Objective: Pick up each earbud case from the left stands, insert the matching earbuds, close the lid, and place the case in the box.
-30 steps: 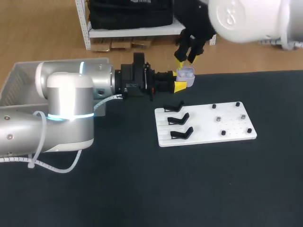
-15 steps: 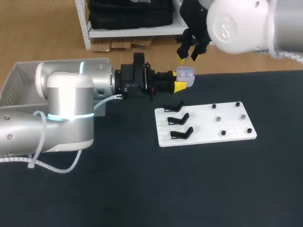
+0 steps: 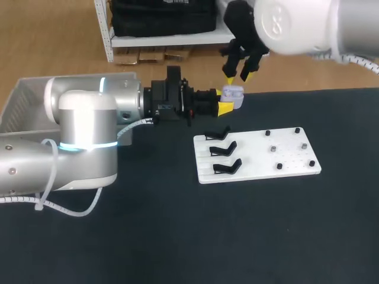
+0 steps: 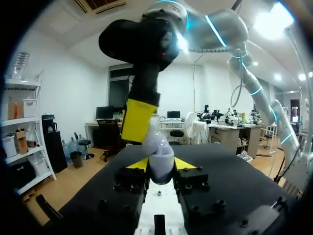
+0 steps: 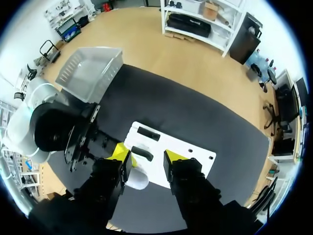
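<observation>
One pale earbud case [image 3: 233, 93] clamped in left tool [image 3: 224, 100], right tool [image 3: 237, 77] spread open just above

Earbud case [image 3: 233, 93]: in the head view the left gripper [image 3: 224, 100] screens its lower part. Lid position cannot be confirmed; it possibly stands open.

Right wrist view: one finger of the right gripper [image 5: 146, 156] covers one side of the earbud case.

Small dark pieces [image 3: 278, 166] on the white board [image 3: 249, 163]: too small to identify.

Box [image 3: 26, 97]: cut off by the picture's edge and largely hidden behind the left arm [image 3: 83, 130].
</observation>
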{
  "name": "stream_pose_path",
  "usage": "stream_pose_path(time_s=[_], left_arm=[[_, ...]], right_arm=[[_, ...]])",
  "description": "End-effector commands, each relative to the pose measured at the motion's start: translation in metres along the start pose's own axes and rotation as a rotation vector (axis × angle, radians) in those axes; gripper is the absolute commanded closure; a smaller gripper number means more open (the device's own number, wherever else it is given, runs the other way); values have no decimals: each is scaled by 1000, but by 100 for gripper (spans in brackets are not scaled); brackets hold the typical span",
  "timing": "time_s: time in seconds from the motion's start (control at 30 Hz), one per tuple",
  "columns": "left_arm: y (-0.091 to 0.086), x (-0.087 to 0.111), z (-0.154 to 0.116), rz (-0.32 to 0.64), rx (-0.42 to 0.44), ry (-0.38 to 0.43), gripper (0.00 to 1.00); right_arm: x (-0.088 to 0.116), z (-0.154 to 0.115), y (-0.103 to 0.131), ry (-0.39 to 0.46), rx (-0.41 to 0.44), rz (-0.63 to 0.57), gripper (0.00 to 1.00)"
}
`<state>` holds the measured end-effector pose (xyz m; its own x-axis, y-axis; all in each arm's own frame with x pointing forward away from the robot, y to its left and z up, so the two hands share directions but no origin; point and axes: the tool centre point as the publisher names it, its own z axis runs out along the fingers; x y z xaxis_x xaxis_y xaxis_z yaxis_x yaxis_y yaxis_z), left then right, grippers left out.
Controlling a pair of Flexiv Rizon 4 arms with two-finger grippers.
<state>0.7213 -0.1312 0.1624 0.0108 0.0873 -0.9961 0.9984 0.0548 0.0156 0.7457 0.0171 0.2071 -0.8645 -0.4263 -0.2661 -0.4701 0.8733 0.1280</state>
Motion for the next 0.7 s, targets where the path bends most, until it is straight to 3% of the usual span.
stream_pose_path(time_s=[0.03, 0.13, 0.23, 0.33, 0.4, 0.5, 0.7], left_arm=[[0, 1, 0, 1, -2, -3, 100], [0, 1, 0, 1, -2, -3, 100], [0, 1, 0, 1, -2, -3, 100], [0, 1, 0, 1, -2, -3, 100], [0, 1, 0, 1, -2, -3, 100], [2, -12, -23, 37, -37, -10, 100], [5, -38, -88, 134, -100, 7, 100]], right_arm=[[15, -8, 3, -29, -6, 1, 58], [11, -18, 0, -94, -12, 22, 58], [7, -32, -10, -222, -74, 153, 52], [16, -33, -21, -316, -174, 317, 0], [28, -27, -27, -363, -185, 385, 0], [48, -21, -31, -415, -225, 475, 0], [48, -21, -31, -415, -225, 475, 0]])
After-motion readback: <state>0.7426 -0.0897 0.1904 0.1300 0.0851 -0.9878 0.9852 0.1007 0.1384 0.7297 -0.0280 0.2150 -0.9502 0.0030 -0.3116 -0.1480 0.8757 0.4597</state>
